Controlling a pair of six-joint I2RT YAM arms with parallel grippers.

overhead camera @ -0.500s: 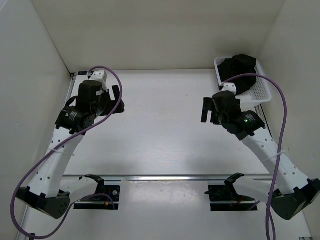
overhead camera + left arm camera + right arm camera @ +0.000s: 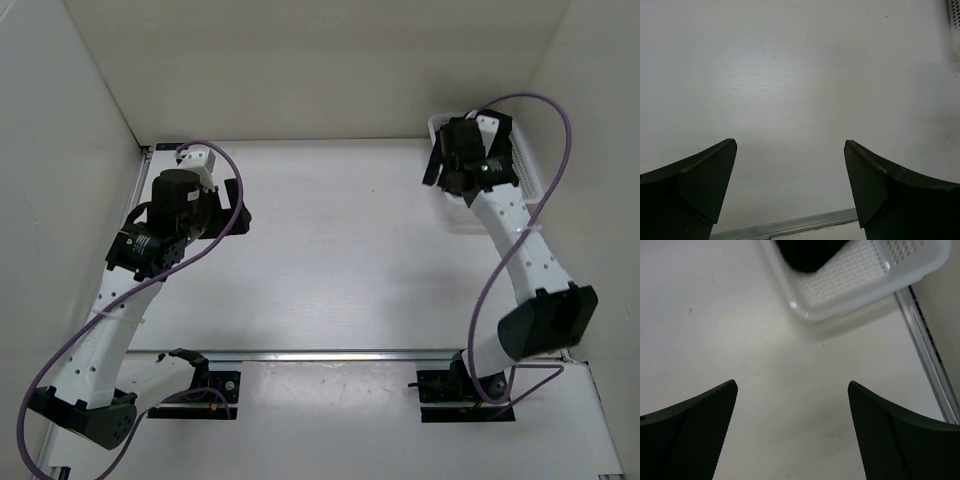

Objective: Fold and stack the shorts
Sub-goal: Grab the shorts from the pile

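The shorts (image 2: 810, 252) are not yet on the working surface. They sit as a dark bundle inside the white mesh basket (image 2: 860, 297) at the far right corner of the table (image 2: 790, 75), so folding has not begun.

On the left, the left claw (image 2: 790, 145) hangs released above bare table with nothing between its fingers. It seems parked there to leave the middle clear and to be ready to take one side of the cloth once it arrives. The middle of the table holds nothing.

On the right, the right claw (image 2: 792, 385) is also spread wide and empty. It hovers over the table just beside the basket's near corner and points toward the garment. That reads as the approach for a pick; the wide spread suits biting into a thick, soft heap.

Compared with half a second ago, the right arm has swung closer to the basket, and in the overhead view it now covers much of the bundle. The left arm has barely shifted. Basket and shorts lie as they did.
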